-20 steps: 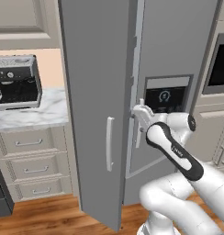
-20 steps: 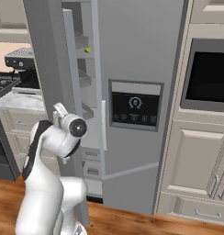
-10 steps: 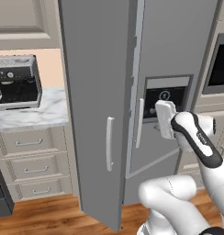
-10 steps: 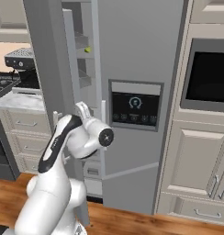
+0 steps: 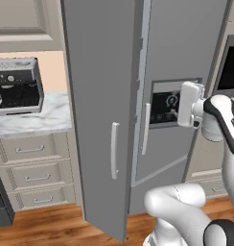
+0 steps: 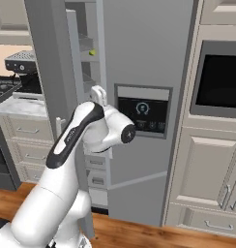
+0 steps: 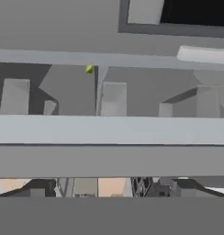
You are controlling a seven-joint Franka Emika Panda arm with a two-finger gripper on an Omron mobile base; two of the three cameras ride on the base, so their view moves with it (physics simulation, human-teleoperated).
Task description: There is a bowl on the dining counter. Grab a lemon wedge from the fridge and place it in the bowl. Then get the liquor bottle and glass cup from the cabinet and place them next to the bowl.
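Grey fridge (image 6: 139,58) door stands ajar, lemon wedge (image 6: 92,52) unpicked on its shelf, gripper (image 5: 186,103) released and empty; everything remains.

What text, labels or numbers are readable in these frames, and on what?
No readable text anywhere.
Fridge dispenser panel: a glowing round symbol and small icons, too small and blurred to read.
Coffee machine on the marble worktop: small dials and marks, nothing readable.
Oven front: dark, no visible marking.
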